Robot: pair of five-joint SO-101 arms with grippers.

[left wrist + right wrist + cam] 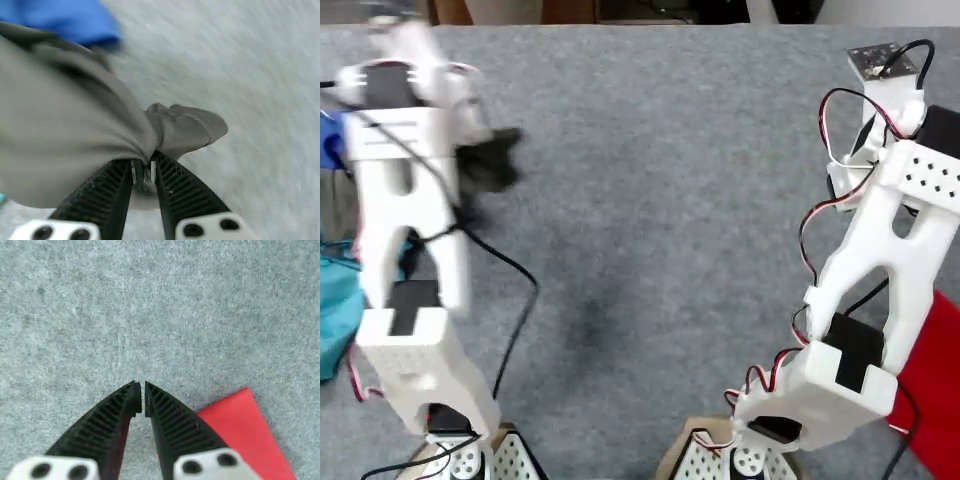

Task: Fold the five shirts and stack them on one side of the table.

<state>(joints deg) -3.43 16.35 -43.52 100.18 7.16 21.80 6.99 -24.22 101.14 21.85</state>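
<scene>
As left fingers (177, 187) pinch grey shirt (65, 135), table (260, 60)

I saw a grey shirt (70, 130), a blue shirt (65, 20), a red shirt (242, 432) and a teal shirt (335, 310). The desk (670, 180) was speckled grey.

We see the left arm (415, 365) and right arm (875, 250) in white plastic with black motors (855, 350), red-white-black cables (817, 215) and black ribbed fingers (175, 430).

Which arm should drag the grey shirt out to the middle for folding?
Left. Its gripper pinches a bunch of the grey shirt; the right gripper is shut, empty, over the table beside the red shirt.
</scene>
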